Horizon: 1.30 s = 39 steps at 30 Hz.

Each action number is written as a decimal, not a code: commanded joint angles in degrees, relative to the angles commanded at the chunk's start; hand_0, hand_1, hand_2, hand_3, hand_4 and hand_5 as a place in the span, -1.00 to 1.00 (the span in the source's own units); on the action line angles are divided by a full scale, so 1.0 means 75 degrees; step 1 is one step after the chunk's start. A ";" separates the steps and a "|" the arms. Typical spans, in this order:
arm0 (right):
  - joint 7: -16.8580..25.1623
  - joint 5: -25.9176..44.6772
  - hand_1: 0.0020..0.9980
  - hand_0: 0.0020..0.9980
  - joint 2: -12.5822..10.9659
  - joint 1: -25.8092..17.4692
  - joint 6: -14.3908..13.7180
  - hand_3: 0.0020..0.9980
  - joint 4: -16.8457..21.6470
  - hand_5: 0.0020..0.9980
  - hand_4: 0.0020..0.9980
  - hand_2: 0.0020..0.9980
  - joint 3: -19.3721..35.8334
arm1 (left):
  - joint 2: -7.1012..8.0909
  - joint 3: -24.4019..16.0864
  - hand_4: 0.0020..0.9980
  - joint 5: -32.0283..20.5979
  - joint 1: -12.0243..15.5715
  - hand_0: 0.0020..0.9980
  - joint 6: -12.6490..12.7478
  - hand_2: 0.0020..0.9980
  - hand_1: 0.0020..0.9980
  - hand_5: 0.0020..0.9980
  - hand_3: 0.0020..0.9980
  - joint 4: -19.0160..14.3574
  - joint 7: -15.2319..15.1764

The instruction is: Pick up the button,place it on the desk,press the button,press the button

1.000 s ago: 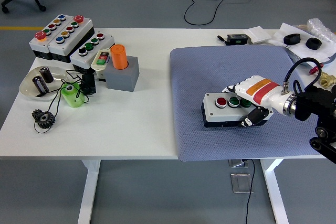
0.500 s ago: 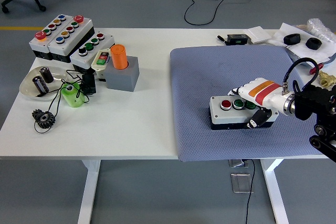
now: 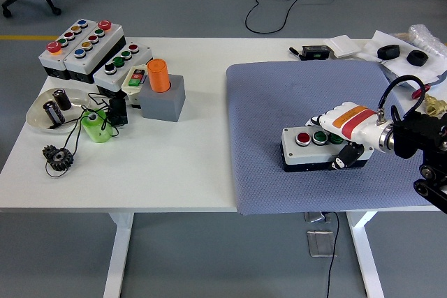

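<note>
A white and black button box (image 3: 312, 148) with a red button and two green buttons on top lies on the blue-grey mat (image 3: 279, 102) at the right of the table. My right hand (image 3: 338, 139), white with an orange and red band, is half open around the box's right end, letting go of it, fingers over the top and thumb against the front side. The left arm is out of view.
At the table's left stand several other button boxes (image 3: 84, 50), a grey block with an orange cylinder (image 3: 162, 88), a clear dish (image 3: 50, 111) with small parts, a green piece (image 3: 96, 125) and a black gear (image 3: 57, 156). Black parts and papers (image 3: 391, 50) lie at the back right.
My right hand has moved the button box a little to the right and toward me on the mat, set it down and is opening to let go.
</note>
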 joint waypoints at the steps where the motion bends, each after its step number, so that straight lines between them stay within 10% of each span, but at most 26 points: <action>1: 0.0013 0.0010 0.28 0.48 0.0003 -0.0012 0.0025 0.70 -0.0003 -0.74 0.60 0.43 0.0016 | 0.0001 0.0000 -0.47 -0.0004 0.0000 0.20 0.0000 0.01 0.08 0.95 -0.10 -0.0001 -0.0001; 39: -0.0277 0.0782 0.66 0.77 -0.0233 -0.0168 0.0538 1.00 0.1011 -0.71 0.67 0.86 0.0430 | 0.0001 0.0054 -0.47 -0.0040 0.0023 0.20 -0.0009 0.01 0.08 0.96 -0.10 0.0008 -0.0003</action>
